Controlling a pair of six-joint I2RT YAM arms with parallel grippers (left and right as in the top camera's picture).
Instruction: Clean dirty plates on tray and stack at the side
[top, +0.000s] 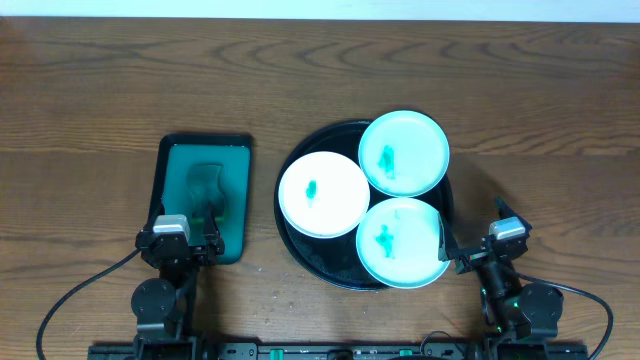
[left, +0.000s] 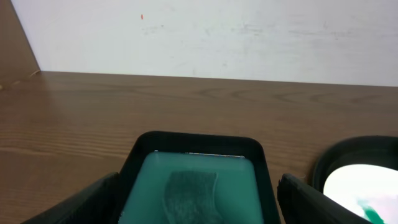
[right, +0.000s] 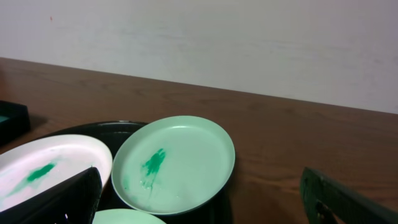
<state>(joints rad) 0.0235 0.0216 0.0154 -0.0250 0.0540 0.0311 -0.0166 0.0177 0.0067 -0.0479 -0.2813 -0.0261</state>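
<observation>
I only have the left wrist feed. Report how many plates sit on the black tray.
Observer: Three on the tray: a white plate, a far mint plate and a near mint plate.
Operator: Say which are dirty.
Observer: All three carry teal smears at the centre.
Operator: Give me the right gripper.
Observer: The right gripper is open by the near mint plate's right edge, holding nothing.

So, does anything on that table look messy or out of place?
Yes: the white plate, far mint plate and near mint plate each carry a teal-green smear. They crowd the black tray, the far one overhanging its rim. Nothing looks spilled or broken.
</observation>
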